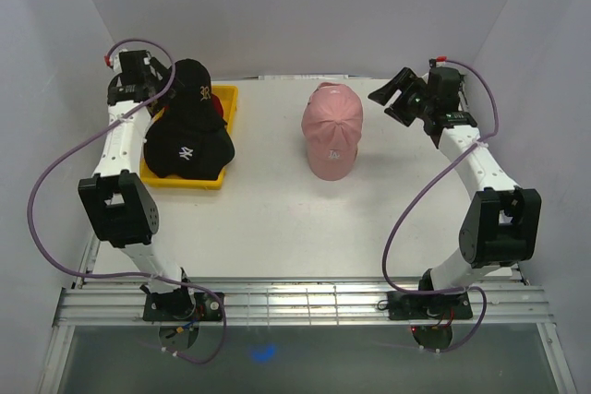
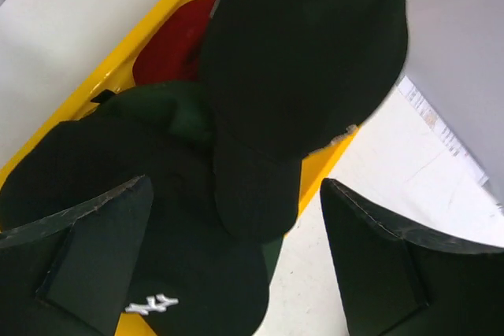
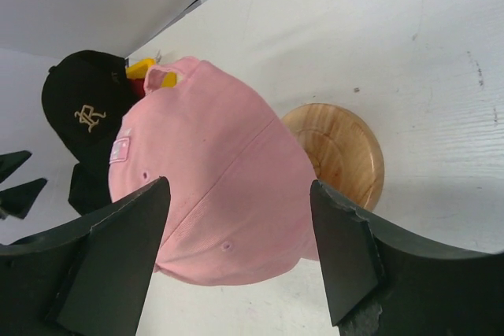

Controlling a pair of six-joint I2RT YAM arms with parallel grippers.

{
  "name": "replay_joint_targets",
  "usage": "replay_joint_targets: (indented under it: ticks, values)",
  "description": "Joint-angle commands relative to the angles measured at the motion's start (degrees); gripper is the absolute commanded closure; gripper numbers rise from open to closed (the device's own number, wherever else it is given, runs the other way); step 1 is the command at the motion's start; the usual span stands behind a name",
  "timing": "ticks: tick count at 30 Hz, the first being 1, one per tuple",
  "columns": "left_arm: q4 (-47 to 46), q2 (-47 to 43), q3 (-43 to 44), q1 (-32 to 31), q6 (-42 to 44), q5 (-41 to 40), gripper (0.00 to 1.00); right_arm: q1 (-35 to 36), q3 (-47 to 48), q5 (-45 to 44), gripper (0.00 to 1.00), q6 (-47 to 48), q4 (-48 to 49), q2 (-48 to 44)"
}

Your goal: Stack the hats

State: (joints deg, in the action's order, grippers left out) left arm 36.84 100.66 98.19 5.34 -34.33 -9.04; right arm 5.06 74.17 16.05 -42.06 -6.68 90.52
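Observation:
A pink hat (image 1: 332, 131) rests on a round wooden stand (image 3: 339, 147) mid-table. In the yellow tray (image 1: 185, 182) at the left lie dark hats: a black one with a gold logo (image 1: 192, 89) on top, and a black one with a white logo (image 1: 189, 149) nearer the front. The left wrist view also shows a dark green hat (image 2: 157, 108) and a red hat (image 2: 169, 49) under them. My left gripper (image 2: 236, 265) hovers open above this pile, holding nothing. My right gripper (image 3: 240, 249) is open just right of the pink hat (image 3: 213, 186), not touching it.
White walls enclose the table on the left, back and right. The tray (image 2: 118, 57) sits close to the left wall. Bare white tabletop (image 1: 277, 219) lies between the tray, the stand and the arm bases.

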Motion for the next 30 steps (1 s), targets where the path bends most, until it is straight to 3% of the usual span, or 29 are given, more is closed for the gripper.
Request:
replay_joint_targets:
  ticks: [1,12,22,30]
  values:
    - [-7.63,-1.35,-2.03,4.84,-5.13,12.52,0.02,0.13,-0.43,3.54,0.23,-0.12,2.02,-2.54]
    - [-20.29,-0.82,-11.16,10.30,-8.74,22.13,0.02,0.21,-3.86,5.13,0.25,-0.47,4.65,-4.91]
    - [-30.15,-1.26,-19.26,10.92,-9.35,28.02,0.02,0.13,-5.09,5.39,0.27,-0.74,5.98,-5.09]
    - [-34.20,-1.96,-20.23,10.92,-7.25,29.69,0.04,0.13,-6.85,5.48,0.30,-0.91,8.61,-5.44]
